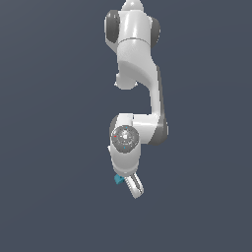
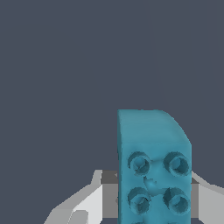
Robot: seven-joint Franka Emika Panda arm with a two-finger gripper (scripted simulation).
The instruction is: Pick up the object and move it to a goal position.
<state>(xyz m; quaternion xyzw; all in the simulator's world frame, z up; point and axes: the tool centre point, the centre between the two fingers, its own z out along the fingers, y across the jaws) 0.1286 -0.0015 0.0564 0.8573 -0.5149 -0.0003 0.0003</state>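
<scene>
Claw point(image 1: 136, 189) first: from my seat I see it hanging below the white arm point(image 1: 140, 74) in the exterior view, tilted so its pale fingers point(image 1: 134, 186) slant down toward that view's right. I read it as clamped on the block point(image 1: 118, 179), since the teal piece sits tight against the fingers on the side toward the exterior view's left, and only a small corner of it peeks out past the wrist housing. Nothing shows beneath it but the flat grey-blue backdrop; I cannot tell from either picture whether a tabletop lies under it.

On the wrist camera the block point(image 2: 153, 170) fills much of the picture. It is a teal-blue oblong, and the face turned to the lens carries round studs with hollowed centres, four of them clear in two rows of two. The face beyond the studs is plain and smooth, with one far corner cut off at a slant. A white finger point(image 2: 87, 203) stands on one side of the block, and a second pale part shows at the picture's edge on the other side, with a grey strip running behind the block between them. The block looks pressed between them, though the contact surfaces themselves are hidden by the block's own body.
</scene>
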